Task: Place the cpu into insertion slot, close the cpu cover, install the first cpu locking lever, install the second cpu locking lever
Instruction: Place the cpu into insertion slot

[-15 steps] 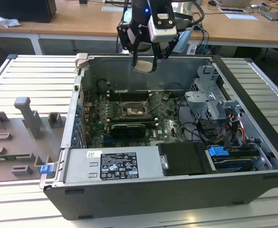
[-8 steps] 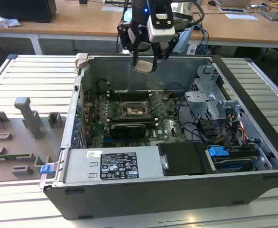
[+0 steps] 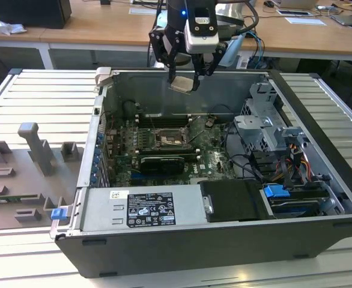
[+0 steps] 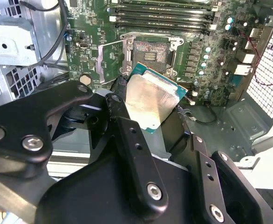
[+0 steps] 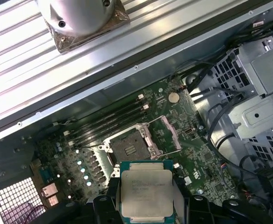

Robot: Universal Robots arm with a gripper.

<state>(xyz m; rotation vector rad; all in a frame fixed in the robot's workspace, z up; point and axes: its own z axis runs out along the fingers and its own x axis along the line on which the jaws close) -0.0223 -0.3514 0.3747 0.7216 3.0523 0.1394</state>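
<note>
Exterior view: the claw (image 3: pixel 184 80) hangs above the open computer case (image 3: pixel 164 249), near its far wall, pinching the cpu (image 3: pixel 184 84) by two opposite edges. The chip is tilted and clear of everything beneath it. In both wrist views the black fingers (image 5: pixel 109 201) bracket the silvery chip on either side, with its green edge showing. The insertion slot (image 5: pixel 128 145) lies on the green motherboard (image 5: pixel 199 158) well below the chip, bare, its dark contact field exposed. The cpu cover (image 5: pixel 170 134) stands open, off to one side of the slot, so the socket is ready to receive the chip. I judge the work to be in its first step: the chip is in hand over the board but not yet seated. Seating the chip, closing the cover and latching both locking levers are all left to do. The levers themselves are too thin to make out with confidence.
</note>
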